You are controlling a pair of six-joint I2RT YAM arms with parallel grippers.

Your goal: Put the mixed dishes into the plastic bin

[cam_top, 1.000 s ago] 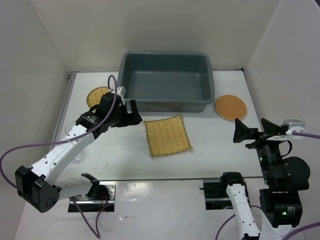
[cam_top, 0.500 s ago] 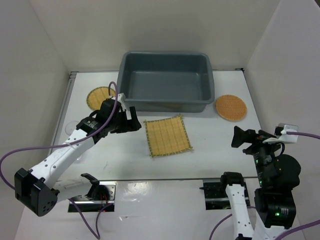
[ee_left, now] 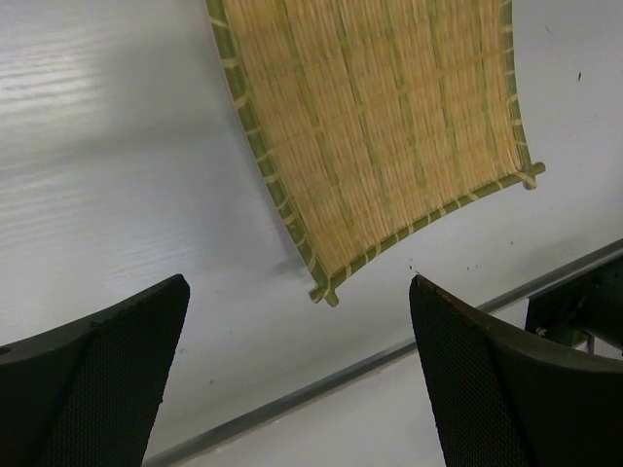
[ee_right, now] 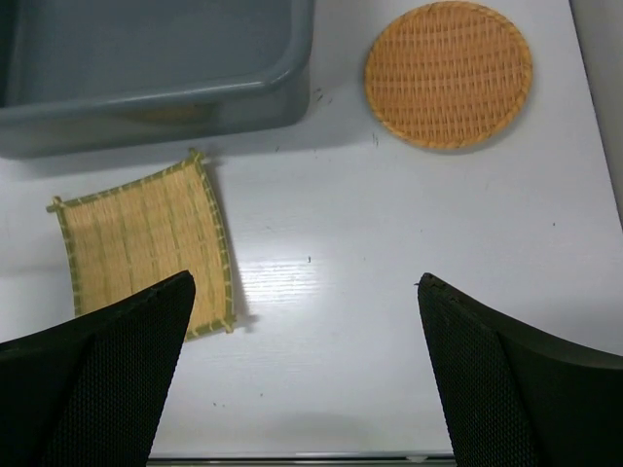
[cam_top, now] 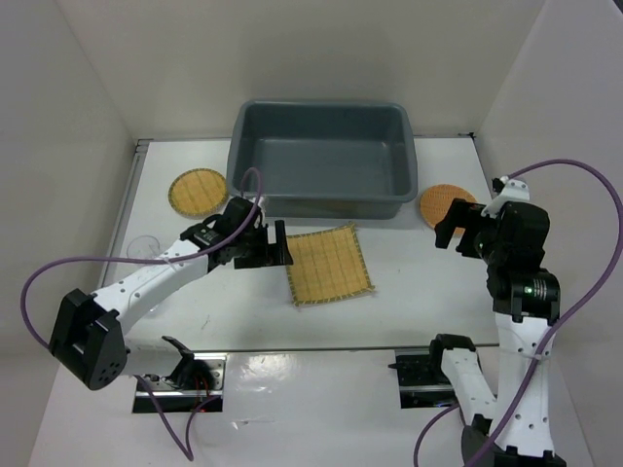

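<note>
The grey plastic bin [cam_top: 321, 104] stands at the back middle and holds no dishes; its near corner shows in the right wrist view [ee_right: 146, 107]. The square yellow mat [cam_top: 327, 263] lies flat in front of it, also seen in the left wrist view [ee_left: 375, 126] and the right wrist view [ee_right: 146, 248]. The orange disc [cam_top: 440, 201] lies right of the bin [ee_right: 448, 73]. The yellow dark-rimmed disc [cam_top: 198, 191] lies left of the bin. The clear glass [cam_top: 144, 247] stands faintly at far left. My left gripper [cam_top: 279, 246] is open and empty at the mat's left edge [ee_left: 297, 360]. My right gripper [cam_top: 456, 232] is open and empty above the table near the orange disc [ee_right: 307, 370].
White walls close in the table on the left, back and right. A dark seam runs along the table's front edge [ee_left: 389, 355]. The arm bases and mounting plates [cam_top: 428, 370] sit at the near edge.
My left gripper moved right, down to the mat's left edge. My right arm swung down and back toward the orange disc, partly covering it from above. The dishes have not moved.
</note>
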